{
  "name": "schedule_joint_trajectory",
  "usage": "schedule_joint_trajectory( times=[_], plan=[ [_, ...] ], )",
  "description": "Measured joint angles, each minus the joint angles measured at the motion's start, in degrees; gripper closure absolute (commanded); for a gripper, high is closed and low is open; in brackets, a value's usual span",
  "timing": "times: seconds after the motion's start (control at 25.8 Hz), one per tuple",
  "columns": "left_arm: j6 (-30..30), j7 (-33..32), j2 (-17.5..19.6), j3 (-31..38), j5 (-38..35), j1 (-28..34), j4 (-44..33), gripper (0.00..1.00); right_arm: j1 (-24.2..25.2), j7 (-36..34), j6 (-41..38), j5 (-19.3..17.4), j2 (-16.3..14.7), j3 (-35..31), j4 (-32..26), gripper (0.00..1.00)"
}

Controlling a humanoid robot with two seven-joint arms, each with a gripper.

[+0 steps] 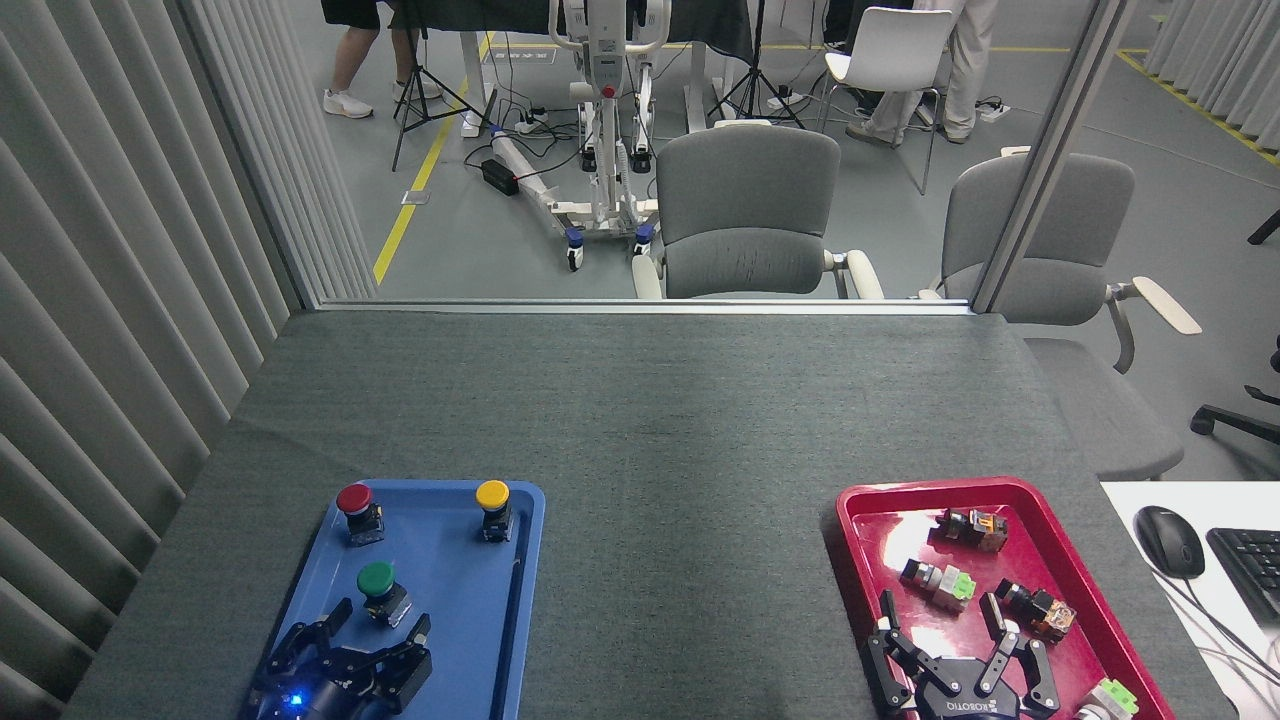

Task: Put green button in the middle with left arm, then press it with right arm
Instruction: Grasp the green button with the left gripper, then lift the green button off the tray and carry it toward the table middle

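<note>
head view, going left to right: the blue tray [310, 590] sat near the front left of the grey table cloth [650, 420]. on it the red button [356, 508] stood at the back left, the yellow button [493, 505] at the back right, and the green button [380, 590] in front of them, about mid tray. the green button stood upright on its base, long axis vertical, cap leaning just a touch to the back left. round dark green mushroom cap, blocky black and silver base with a bit of green at the bottom. the left arm gripper [375, 640] sat just in front of it, blue light glowing on its body, fingers spread apart with nothing between them. one fingertip [421, 628] was just beside the button's base on the right, another [340, 610] close on the left. couldn't tell if either actually touched. the middle [680, 520] was bare cloth between the trays. further right the red tray [850, 560] held several small switch parts [940, 585], and the right arm gripper [945, 630] hung over its front part, fingers splayed wide, gripping nothing.
</note>
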Motion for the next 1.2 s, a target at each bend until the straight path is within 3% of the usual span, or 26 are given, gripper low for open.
schedule_joint_trajectory(
  times=[0.23, 0.43, 0.46, 0.5, 0.54, 0.58, 0.85, 1.05, 1.2],
  plan=[
    [0.78, 0.13, 0.06, -0.24, -0.03, -1.60, 1.84, 0.01, -1.17, 0.16, -0.58, -0.03, -0.63, 0.06, -0.01, 0.00],
    [1.17, 0.15, -0.02, -0.21, -0.03, -2.12, 3.17, 0.20, -1.67, 0.06, -0.75, -0.09, -0.82, 0.09, 0.14, 0.00],
    [1.17, 0.20, -0.01, -0.22, -0.03, -2.17, 3.19, 0.25, -1.69, 0.02, -0.80, -0.09, -0.87, 0.11, 0.16, 0.00],
    [1.17, 0.23, 0.04, -0.23, -0.02, -2.16, 3.22, 0.37, -1.70, -0.01, -0.87, -0.09, -0.90, 0.12, 0.19, 0.00],
    [1.17, 0.23, 0.09, -0.23, -0.02, -2.12, 3.25, 0.56, -1.70, -0.01, -1.00, -0.09, -0.92, 0.13, 0.22, 0.00],
    [1.17, 0.35, 0.12, -0.24, -0.07, -2.05, 3.28, 0.65, -1.71, -0.02, -1.15, -0.09, -0.93, 0.14, 0.22, 0.00],
    [1.06, 3.29, 0.06, -0.32, -1.03, -1.58, 3.39, 0.97, -1.63, -0.03, -1.40, 0.03, -0.66, 0.15, 0.19, 0.00],
    [0.17, 7.38, 0.65, -0.35, -1.17, 0.09, 1.42, 1.00, -1.89, -0.05, -1.52, 0.06, -0.56, 0.08, 0.09, 0.00],
    [-1.87, 14.37, 3.60, -0.38, -0.69, 2.77, -5.07, 1.00, -1.90, -0.05, -1.54, 0.08, -0.56, 0.07, 0.02, 0.00]
  ],
)
